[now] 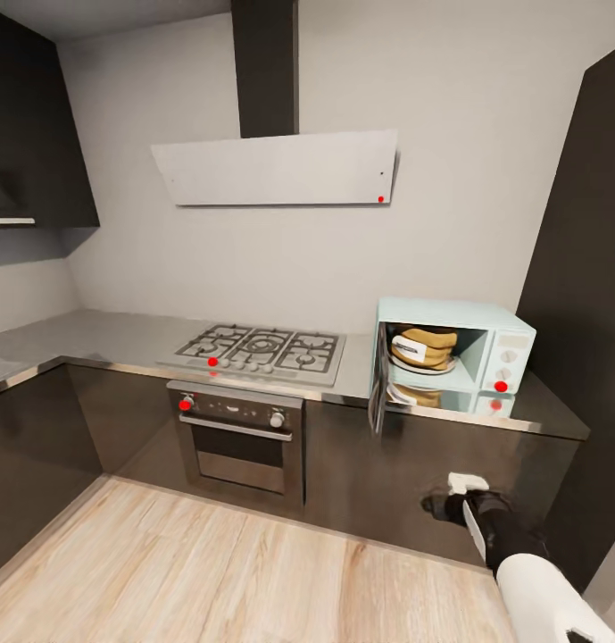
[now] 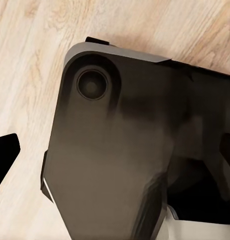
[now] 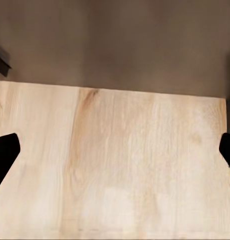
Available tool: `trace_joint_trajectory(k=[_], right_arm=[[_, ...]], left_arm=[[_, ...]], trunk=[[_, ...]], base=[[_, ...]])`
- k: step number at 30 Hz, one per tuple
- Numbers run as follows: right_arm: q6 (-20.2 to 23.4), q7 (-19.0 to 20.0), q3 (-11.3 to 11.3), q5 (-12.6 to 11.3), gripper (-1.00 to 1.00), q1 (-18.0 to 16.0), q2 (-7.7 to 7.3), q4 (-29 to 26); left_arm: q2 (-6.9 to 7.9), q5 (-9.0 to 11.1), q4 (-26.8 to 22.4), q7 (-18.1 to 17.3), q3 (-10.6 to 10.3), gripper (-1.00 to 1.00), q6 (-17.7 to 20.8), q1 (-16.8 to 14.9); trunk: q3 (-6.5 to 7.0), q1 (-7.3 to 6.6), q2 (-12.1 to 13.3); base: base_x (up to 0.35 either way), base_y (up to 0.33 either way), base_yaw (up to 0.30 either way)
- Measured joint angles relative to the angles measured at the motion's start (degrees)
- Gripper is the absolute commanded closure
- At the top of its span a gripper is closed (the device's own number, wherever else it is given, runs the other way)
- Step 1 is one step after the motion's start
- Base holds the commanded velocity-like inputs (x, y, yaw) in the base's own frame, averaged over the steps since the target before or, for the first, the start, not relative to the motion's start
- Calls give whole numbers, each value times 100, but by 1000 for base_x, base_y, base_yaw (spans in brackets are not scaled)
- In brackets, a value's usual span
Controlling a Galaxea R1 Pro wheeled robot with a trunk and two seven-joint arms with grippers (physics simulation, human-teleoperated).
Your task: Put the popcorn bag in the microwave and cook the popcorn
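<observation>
The pale mint microwave [image 1: 508,335] stands at the right end of the grey countertop [image 1: 102,335] with its dark glass door [image 1: 377,393] swung open toward me. Inside it, the tan popcorn bag [image 1: 425,346] with its white label lies on a round plate [image 1: 423,366]. My right gripper [image 1: 443,500] hangs low in front of the dark cabinets below the microwave. In the right wrist view the gripper [image 3: 115,155] is open over wood floor, fingers wide apart. My left gripper [image 2: 115,160] is open above my own dark base [image 2: 120,125], holding nothing.
A gas cooktop [image 1: 262,350] sits left of the microwave, with a built-in oven [image 1: 240,438] beneath it and a hood [image 1: 276,168] above. A tall dark cabinet [image 1: 593,268] borders the microwave on the right. Light wood floor [image 1: 209,572] stretches before the cabinets.
</observation>
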Motion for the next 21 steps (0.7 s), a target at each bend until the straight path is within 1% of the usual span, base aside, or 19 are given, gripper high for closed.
trace_joint_trajectory(k=[3,4,6,9,12,13,14,15,16,17,18,19,21], right_arm=[[-234,-12,11,1,-100,-1,-14,658],[-383,-20,11,4,-100,-1,-62,979],[-606,-37,12,6,-100,-2,-153,1412],[-838,-51,19,2,-100,-3,-182,1844],[-1156,-179,24,16,-100,-4,-248,2492],[-1366,-351,32,125,-100,-3,-293,2895],[-1496,-458,33,233,-100,30,-303,3043],[-1655,-540,36,341,-100,148,-303,3128],[-1965,-615,35,446,-100,434,-299,3201],[-2230,-646,34,489,-100,748,-301,3233],[-2733,-684,29,534,-100,1155,-311,3261],[-2966,-698,29,548,-100,1492,-314,3263],[-3119,-714,27,558,-100,1716,-313,3270]], left_arm=[[2,1,0,0,4,-100,0,0],[5,2,-1,0,7,-100,0,0],[6,5,0,0,8,-100,0,0],[7,9,3,2,8,-100,0,0],[3,10,2,8,8,-100,0,0],[5,11,-1,13,8,-100,0,0],[6,11,-2,15,8,-100,0,0],[6,11,-2,18,6,-100,1,0],[7,11,-3,24,4,-100,5,0],[5,11,-4,24,5,-100,7,0],[1,7,-3,21,2,-100,9,0],[0,-1,-4,19,0,-100,9,0],[-1,-10,-5,17,-12,-100,6,0]], trunk=[[0,0,0],[0,0,0],[0,0,0],[0,0,0],[0,0,0],[-1,0,0],[0,0,0],[-1,0,0],[0,0,-1],[-1,0,-1],[0,0,-1],[-1,0,-1],[0,0,-1]], base=[[0,0,0],[0,0,0],[0,0,0],[0,0,0],[0,0,0],[0,0,0],[0,0,0],[0,0,0],[0,0,0],[0,0,0],[0,0,0],[0,0,0],[0,0,0]])
